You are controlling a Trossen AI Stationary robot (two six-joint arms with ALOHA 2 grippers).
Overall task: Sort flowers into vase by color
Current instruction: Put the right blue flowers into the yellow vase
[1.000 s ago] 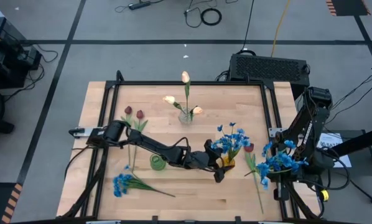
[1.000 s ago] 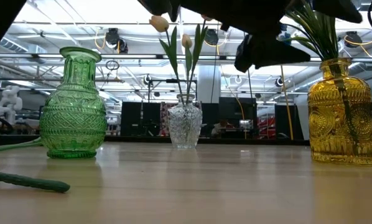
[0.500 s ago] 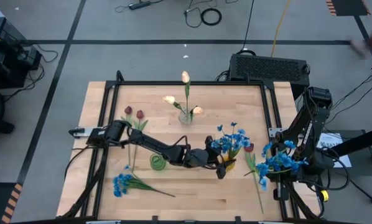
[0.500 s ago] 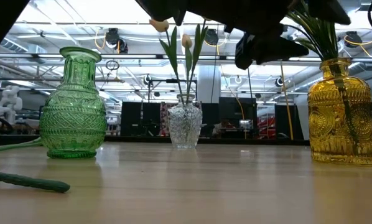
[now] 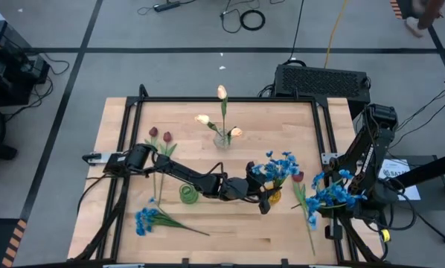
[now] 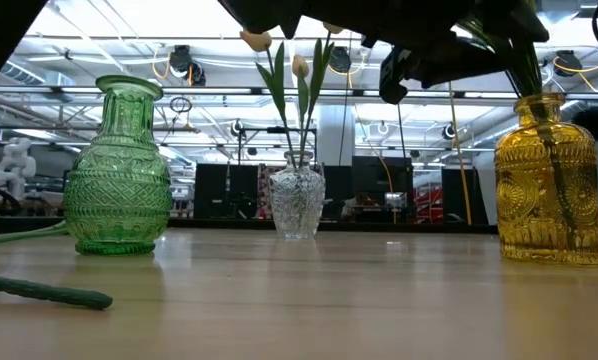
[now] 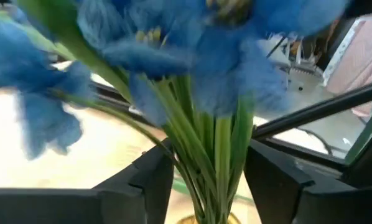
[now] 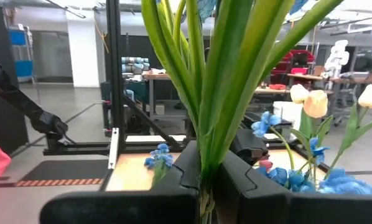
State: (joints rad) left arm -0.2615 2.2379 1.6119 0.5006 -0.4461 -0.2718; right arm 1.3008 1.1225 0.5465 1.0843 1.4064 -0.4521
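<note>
- Wooden table (image 5: 207, 231), pale planks, carries three moulded glass vases: green vase (image 6: 117, 170), amber vase (image 6: 550, 182), clear vase (image 6: 298, 200) with cream tulips (image 5: 221, 119).
- Blue flowers (image 7: 192, 56) stand in the amber vase; left gripper (image 7: 212, 171) straddles their stems, jaws apart, contact unclear.
- Right gripper (image 8: 204, 180), at the table's right edge, is clenched on a blue bunch (image 5: 333, 195).
- Stems look light and bendy; best pinched low, below the leaves.
- Red tulips (image 5: 160, 137) lie on the table's left.

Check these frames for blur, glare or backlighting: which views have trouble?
Left wrist view: the blue blooms fill the frame, soft and out of focus. Low view: bright ceiling light behind turns the left gripper into a silhouette, while the green vase and yellow vase stay crisp. Right wrist view: the stems are sharp. High view: evenly lit.
</note>
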